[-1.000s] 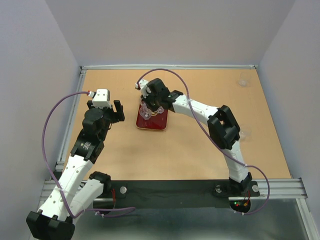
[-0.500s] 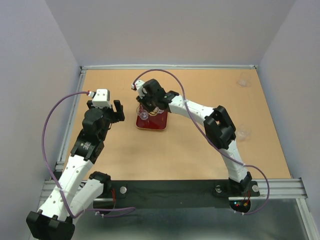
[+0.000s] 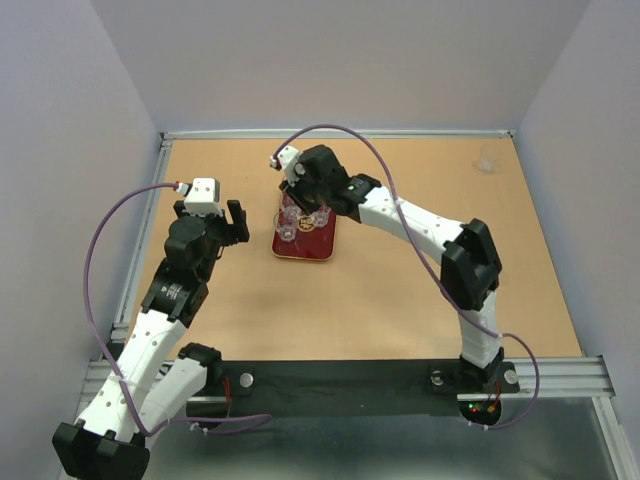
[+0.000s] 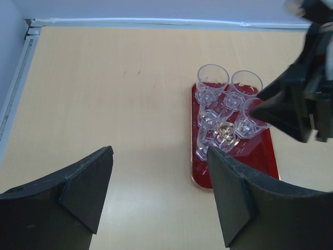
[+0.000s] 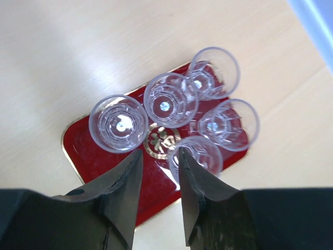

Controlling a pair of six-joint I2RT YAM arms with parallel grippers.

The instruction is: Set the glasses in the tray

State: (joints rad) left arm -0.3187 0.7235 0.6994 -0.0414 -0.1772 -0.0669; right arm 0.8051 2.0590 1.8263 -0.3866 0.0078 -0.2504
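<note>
The glasses I can count number five, all upright and bunched at the far end of the tray, rims touching or nearly so. The tray lies flat on the table, near its middle. My right tool hangs over the cluster, released, its jaws a little apart with the gold emblem and the rim of a glass showing between them. My left tool hovers off to the tray's left, spread wide and gripping nothing. One more glass stands by the table's far right corner.

Wooden table, grey walls (plain), metal rail
</note>
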